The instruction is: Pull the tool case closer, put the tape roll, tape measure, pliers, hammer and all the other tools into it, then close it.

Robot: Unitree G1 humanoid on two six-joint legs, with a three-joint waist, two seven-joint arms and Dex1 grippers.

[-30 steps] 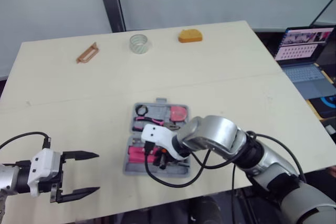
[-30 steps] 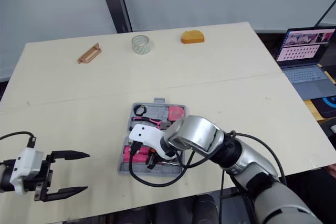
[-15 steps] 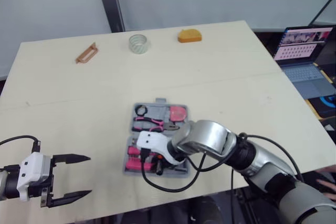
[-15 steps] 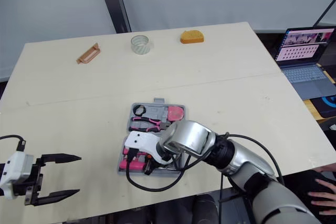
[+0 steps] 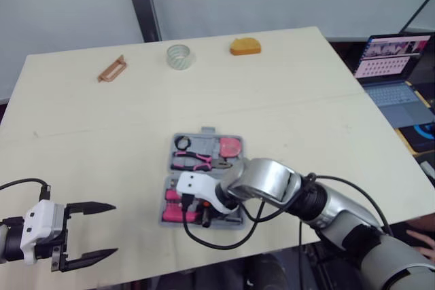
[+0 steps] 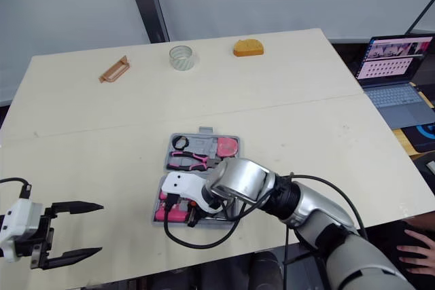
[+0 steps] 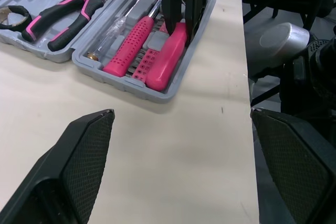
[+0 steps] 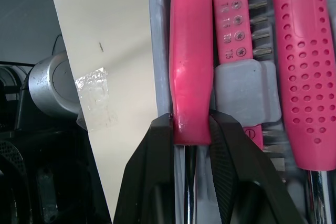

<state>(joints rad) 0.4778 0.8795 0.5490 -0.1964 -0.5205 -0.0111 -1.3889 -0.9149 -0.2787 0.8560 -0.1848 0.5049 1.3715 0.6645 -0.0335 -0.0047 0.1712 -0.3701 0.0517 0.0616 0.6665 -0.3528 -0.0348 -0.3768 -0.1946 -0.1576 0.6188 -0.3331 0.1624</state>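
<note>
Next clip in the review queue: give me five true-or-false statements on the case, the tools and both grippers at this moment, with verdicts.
1. The tool case lies open. True.
2. The right gripper is closed on a pink screwdriver inside the case. True.
3. The tape roll sits in the case. False: it stands on the far part of the table, outside the case.
4. The left gripper holds the pliers. False: it is open and empty, and the pliers lie in the case.
5. The tape measure is inside the case. True.
</note>
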